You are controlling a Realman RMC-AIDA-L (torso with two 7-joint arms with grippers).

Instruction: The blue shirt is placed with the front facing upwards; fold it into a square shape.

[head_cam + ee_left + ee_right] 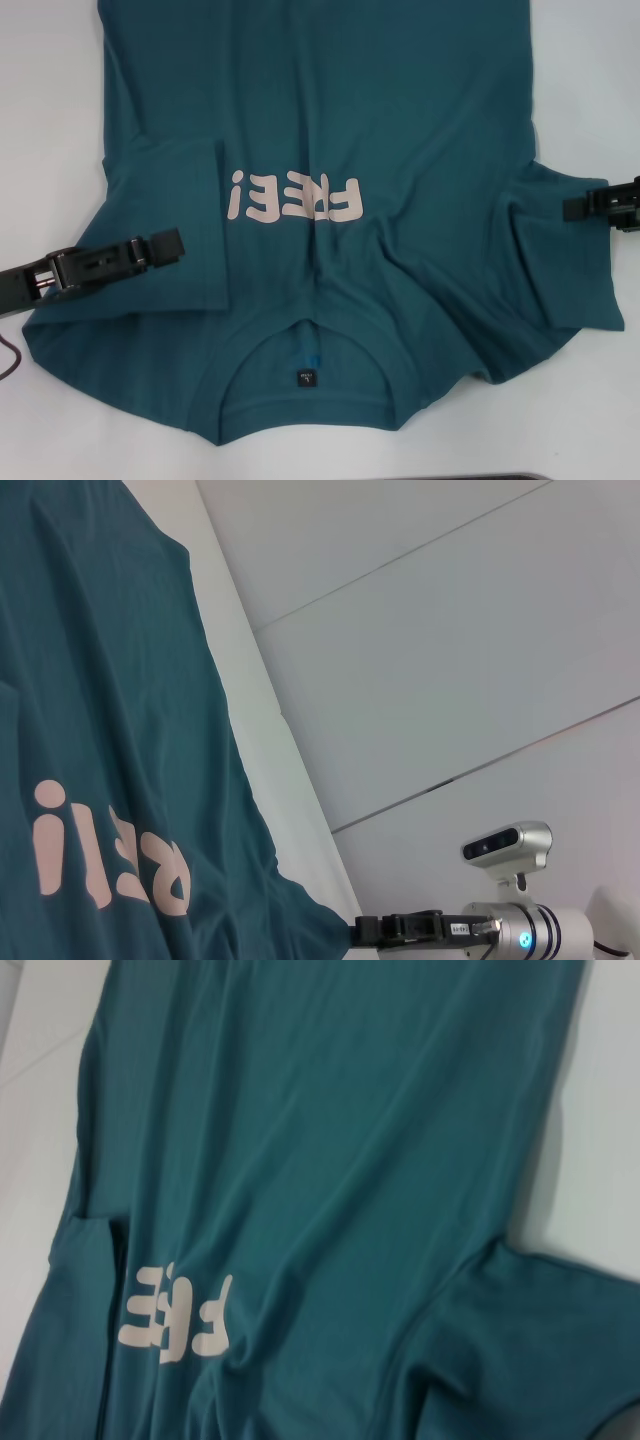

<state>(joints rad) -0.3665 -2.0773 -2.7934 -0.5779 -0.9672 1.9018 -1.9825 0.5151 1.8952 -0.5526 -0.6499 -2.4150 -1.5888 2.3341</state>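
Shirt, blue, lies face-up on white surface, collar near; left sleeve already folded in over the body. Left hand presses that fold, right hand at right sleeve — can't tell either's fingers. Right side + lengthwise folds left, I reckon.

The blue shirt lies spread on the table, collar toward the near edge. The left gripper sits over its left sleeve, the right gripper at its right sleeve.
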